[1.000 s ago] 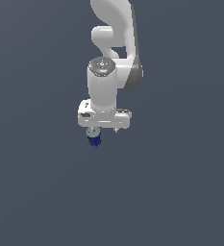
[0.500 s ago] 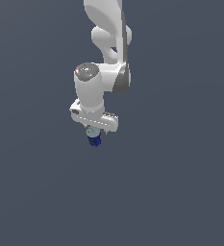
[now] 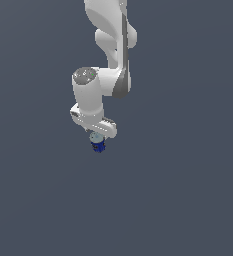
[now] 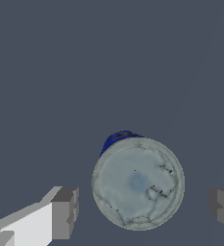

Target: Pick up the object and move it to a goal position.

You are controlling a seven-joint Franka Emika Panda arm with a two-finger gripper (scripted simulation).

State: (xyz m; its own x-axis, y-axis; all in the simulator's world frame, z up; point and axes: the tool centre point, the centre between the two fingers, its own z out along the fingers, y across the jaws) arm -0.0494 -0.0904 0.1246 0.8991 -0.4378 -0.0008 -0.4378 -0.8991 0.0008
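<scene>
The object is a tiny dark-blue round can directly under the white gripper in the exterior view. In the wrist view its dark-blue body shows behind a round pale grey face that lies between the two grey fingers. My gripper is open: one fingertip and the other stand on either side of the object, each with a visible gap. I cannot tell whether the object rests on the dark ground. No goal marker is in view.
The white arm rises from the gripper to the top of the exterior view. A plain dark grey-blue ground surrounds everything.
The wrist and hand have shifted toward the exterior view's left and turned. The dark-blue object stays at the same spot under the gripper.
</scene>
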